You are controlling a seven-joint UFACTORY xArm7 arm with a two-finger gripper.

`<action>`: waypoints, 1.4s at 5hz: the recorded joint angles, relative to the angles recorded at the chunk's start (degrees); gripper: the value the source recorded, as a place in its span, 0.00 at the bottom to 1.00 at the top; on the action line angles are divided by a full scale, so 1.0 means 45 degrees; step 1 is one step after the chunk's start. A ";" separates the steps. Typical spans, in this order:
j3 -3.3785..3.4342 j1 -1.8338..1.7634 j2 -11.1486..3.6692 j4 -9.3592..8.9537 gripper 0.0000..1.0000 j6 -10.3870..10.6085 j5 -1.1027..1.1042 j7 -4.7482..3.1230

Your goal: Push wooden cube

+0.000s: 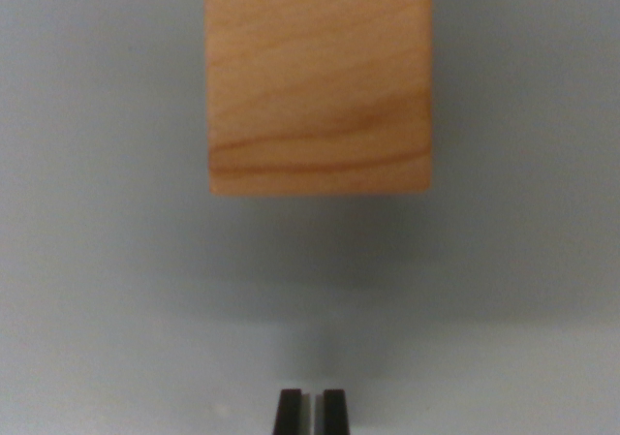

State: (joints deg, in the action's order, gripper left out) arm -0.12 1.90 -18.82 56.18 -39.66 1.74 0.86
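- the light-brown, square-faced wooden cube (pixel 319 81) is sitting at the top centre of the wrist view, its upper part running off the frame edge.
- the black two-fingered gripper (pixel 310 413) is showing at the bottom centre, directly below the cube in the picture and well apart from it, not touching.
- the two dark fingertips (pixel 288 413) are standing almost together, with only a thin sliver of gap between them and nothing held.
- the cube is showing smooth faces, straight edges and darker wavy grain lines running across it.
- the pale grey, matte, flat table surface (pixel 107 290) is lying under both, with a soft shadow below the cube.
- count: one cube, one gripper, two fingertips.
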 joint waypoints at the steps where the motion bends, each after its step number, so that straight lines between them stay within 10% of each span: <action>1: 0.0001 -0.0002 -0.0157 0.0260 1.00 -0.0103 -0.0002 0.0000; 7: 0.0006 -0.0014 -0.0876 0.1447 1.00 -0.0572 -0.0012 0.0000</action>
State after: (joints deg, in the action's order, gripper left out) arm -0.09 1.84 -22.76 62.69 -42.23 1.69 0.86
